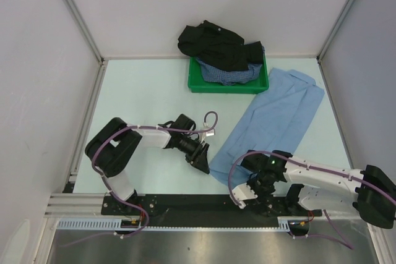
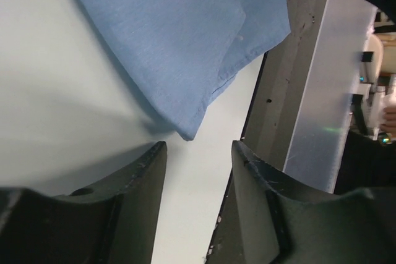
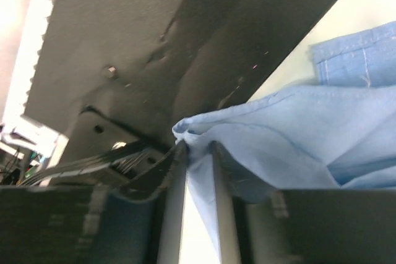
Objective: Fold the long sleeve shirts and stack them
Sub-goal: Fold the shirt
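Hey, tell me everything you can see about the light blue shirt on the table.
The blue shirt is soft, plain light-blue woven cloth with stitched hems. It lies mostly flat and diagonal on the table, its far end by the green tray. Its layers overlap. The right fingers pinch a bunched fold at its near edge. The left fingers stand open just short of a hem corner, not touching.

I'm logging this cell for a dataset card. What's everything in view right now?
tray: 1, green, far centre
black shirt: 1, black, heaped on the tray, over its far rim
checked shirt: 1, dark blue, in the tray under the black shirt
blue shirt: 1, light blue, spread diagonally, near centre to far right
table: 1, pale
left gripper: 1, black, open beside the blue shirt's near corner
right gripper: 1, black, shut on the blue shirt's near edge
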Motion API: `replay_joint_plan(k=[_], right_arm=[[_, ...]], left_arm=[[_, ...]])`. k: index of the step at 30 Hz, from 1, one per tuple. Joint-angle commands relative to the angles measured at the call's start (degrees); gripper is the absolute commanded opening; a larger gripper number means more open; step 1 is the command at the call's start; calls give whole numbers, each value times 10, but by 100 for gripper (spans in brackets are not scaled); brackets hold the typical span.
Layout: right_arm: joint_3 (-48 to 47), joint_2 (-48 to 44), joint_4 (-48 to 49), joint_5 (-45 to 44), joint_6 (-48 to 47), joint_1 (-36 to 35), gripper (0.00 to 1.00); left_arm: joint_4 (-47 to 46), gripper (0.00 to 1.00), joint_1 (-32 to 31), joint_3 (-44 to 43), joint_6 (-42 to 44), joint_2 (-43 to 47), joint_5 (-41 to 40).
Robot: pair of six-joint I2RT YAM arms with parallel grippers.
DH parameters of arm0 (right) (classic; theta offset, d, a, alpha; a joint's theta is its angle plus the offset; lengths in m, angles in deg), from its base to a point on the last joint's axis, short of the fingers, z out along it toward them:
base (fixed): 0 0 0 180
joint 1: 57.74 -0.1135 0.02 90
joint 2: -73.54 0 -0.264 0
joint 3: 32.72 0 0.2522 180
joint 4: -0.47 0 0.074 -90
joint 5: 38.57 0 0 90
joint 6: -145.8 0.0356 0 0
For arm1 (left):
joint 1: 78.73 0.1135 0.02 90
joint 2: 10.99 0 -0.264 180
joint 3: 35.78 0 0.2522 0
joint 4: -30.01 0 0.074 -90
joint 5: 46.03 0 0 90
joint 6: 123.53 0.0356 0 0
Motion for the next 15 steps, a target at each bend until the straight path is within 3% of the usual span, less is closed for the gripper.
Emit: replay_joint_plan(k=[1,4,9,12,13,15], right_arm=[[11,12,82,-29,40,-13,17],[14,13,102,-45,54,-15,1],[15,-8,115,-52,57,-15,0],[11,-21,117,-55,67,-14,0],[9,-26,114,-54,70,-14,0],[3,-48,107,-53,70,-14,0]], left_arm=[[-12,50,1,-18,-17,-20,1],[-14,49,0,-27,-18,-28,-3],[-23,53,-8,-47,-24,-47,2],[-20,39,-20,-58,-23,-56,13],[-15,28,-27,-63,-16,-56,22],[-9,15,-33,-68,-9,-50,33]])
